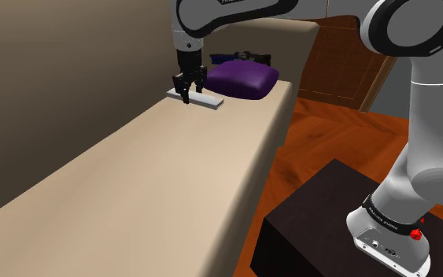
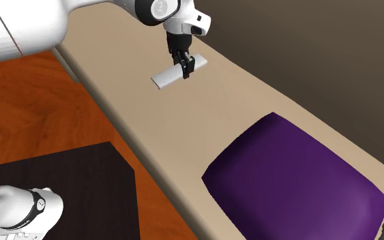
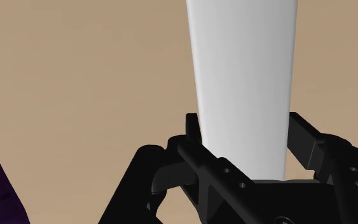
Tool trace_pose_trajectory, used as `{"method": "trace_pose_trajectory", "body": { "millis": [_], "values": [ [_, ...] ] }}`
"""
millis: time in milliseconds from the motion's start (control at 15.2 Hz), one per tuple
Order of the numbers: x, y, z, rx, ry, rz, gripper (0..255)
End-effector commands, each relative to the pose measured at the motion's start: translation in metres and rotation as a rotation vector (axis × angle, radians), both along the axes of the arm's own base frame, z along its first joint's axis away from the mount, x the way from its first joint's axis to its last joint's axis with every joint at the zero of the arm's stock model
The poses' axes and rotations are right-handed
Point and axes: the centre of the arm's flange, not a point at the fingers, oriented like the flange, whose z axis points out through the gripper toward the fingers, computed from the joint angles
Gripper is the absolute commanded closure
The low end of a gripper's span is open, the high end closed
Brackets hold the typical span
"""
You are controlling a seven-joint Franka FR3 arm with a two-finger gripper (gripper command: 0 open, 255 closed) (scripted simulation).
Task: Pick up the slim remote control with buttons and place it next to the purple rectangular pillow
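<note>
While our black hand (image 1: 186, 94) clamps the middle of the white remote (image 1: 208, 101), apart from the purple pillow (image 1: 243, 79) on the bench (image 1: 133, 173), we judge grasping done; next, carry it beside the pillow.

No text can be read for certain. In the lower right of the shoulder view, the dark band (image 1: 385, 214) around the foot of the arm (image 1: 428, 149) carries small white lettering, too small to read.
</note>
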Motion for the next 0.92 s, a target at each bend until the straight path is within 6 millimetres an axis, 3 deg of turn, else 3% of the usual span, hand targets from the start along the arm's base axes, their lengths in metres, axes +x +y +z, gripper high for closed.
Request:
{"method": "trace_pose_trajectory", "body": {
  "millis": [0,462,858],
  "values": [
    [0.001,-0.001,0.011,0.000,0.000,0.000,255],
    [0.001,-0.001,0.044,0.000,0.000,0.000,255],
    [0.028,-0.075,0.045,0.000,0.000,0.000,255]
  ]
}}
